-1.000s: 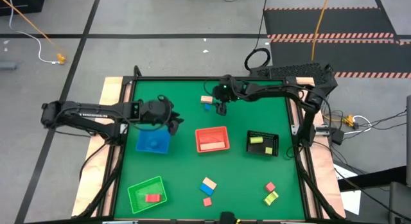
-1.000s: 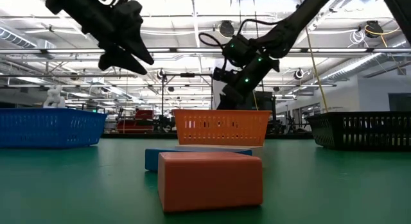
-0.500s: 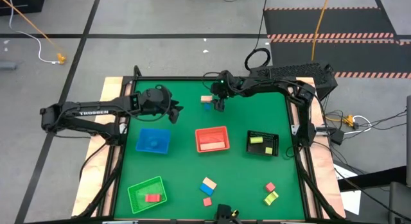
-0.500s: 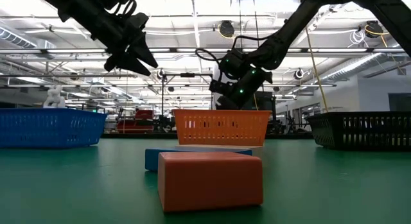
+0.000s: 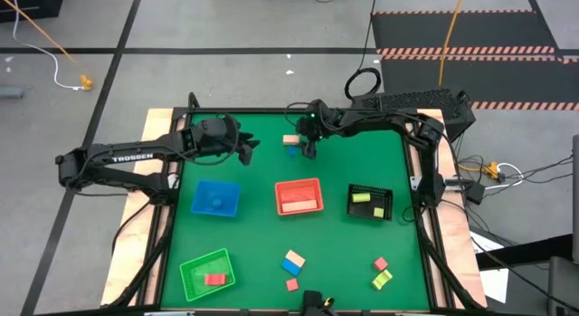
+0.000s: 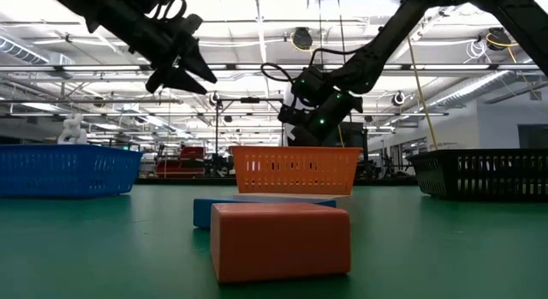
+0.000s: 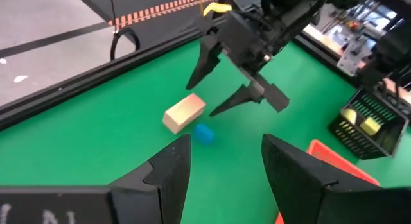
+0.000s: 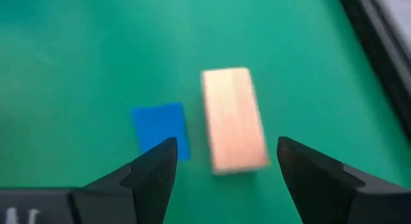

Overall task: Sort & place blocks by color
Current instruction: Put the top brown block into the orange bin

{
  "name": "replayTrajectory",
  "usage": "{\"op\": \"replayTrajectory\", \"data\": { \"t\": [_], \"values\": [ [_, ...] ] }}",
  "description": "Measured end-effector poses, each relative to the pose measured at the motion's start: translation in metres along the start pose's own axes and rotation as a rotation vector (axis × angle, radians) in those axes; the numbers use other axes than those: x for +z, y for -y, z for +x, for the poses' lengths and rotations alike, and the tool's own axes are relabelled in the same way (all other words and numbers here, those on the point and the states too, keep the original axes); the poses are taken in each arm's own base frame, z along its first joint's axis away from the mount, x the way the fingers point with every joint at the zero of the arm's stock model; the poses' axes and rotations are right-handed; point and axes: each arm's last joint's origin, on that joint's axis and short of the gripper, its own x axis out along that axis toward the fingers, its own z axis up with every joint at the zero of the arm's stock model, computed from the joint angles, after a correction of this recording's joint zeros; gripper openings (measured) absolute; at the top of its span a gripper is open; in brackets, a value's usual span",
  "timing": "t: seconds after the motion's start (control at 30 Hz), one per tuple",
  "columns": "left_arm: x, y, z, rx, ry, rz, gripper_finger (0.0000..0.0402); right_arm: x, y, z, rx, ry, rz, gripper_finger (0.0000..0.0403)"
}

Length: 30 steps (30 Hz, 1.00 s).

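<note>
Tan block beneath spread-fingered right gripper

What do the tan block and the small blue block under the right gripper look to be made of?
Tan block: probably unfinished wood, pale with faint grain, matte. Blue block: even, flat blue, likely painted wood or plastic; cannot tell which. Right gripper hovers open above them.

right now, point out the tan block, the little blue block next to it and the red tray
tan block (image 8: pixel 234 119): right wrist view, middle of its top face
little blue block (image 8: pixel 160 126): right wrist view, centre of its top face
red tray (image 5: pixel 298 184): high view, far rim
</note>
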Motion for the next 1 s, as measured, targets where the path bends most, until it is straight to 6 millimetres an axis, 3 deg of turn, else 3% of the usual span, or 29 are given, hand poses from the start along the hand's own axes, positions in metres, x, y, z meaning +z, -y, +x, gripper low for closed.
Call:
{"op": "replayTrajectory", "data": {
  "t": [0.2,0.57,0.83,1.0],
  "values": [
    [0.001,-0.001,0.0,-0.013,0.002,-0.022,0.0191,-0.015,-0.002,0.022,0.052,-0.031,-0.013,0.0221],
    [0.0,0.001,0.0,-0.02,-0.005,-0.131,0.0191,-0.012,-0.002,0.021,0.028,-0.017,-0.005,0.0113],
    [-0.005,0.011,-0.001,-0.056,-0.024,-0.031,0.0191,-0.01,-0.002,0.018,0.027,-0.014,0.04,0.0113],
    [-0.008,0.017,-0.002,-0.082,-0.028,0.132,0.0191,0.008,-0.002,-0.004,0.008,0.046,0.087,0.0113]
  ]
}}
